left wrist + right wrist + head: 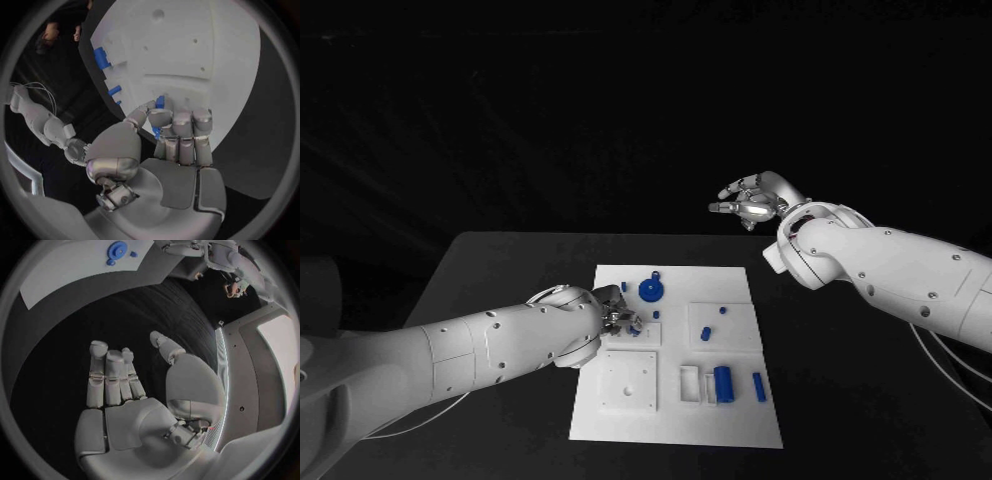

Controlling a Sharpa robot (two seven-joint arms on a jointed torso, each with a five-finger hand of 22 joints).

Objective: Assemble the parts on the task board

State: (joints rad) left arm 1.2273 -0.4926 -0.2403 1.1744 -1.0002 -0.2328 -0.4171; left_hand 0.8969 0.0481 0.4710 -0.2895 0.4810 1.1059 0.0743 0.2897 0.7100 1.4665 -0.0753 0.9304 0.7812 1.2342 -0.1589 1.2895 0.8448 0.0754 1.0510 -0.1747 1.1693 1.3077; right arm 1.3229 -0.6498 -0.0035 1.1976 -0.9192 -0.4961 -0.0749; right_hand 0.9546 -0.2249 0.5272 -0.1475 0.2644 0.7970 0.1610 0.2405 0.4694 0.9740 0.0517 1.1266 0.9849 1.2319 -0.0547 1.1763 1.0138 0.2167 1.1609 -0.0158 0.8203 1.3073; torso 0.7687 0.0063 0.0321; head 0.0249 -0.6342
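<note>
The silver many-fingered left hand (172,142) reaches over the left edge of the flat white task board (206,60), its fingers (181,125) curled in around a small blue plastic part (160,102) pinched against the thumb. On the board, a larger blue block (100,56) sits beside a white raised holder, and a short blue peg (114,90) lies nearer the hand. Black table (262,150) borders the board.

Black desk (502,270), dark matte top, rounded far-left corner. Carries just the white task board (733,420), lying flat about mid-desk, long side running near to far, nudged a bit toward the near edge. Bare black surface on both sides.
</note>
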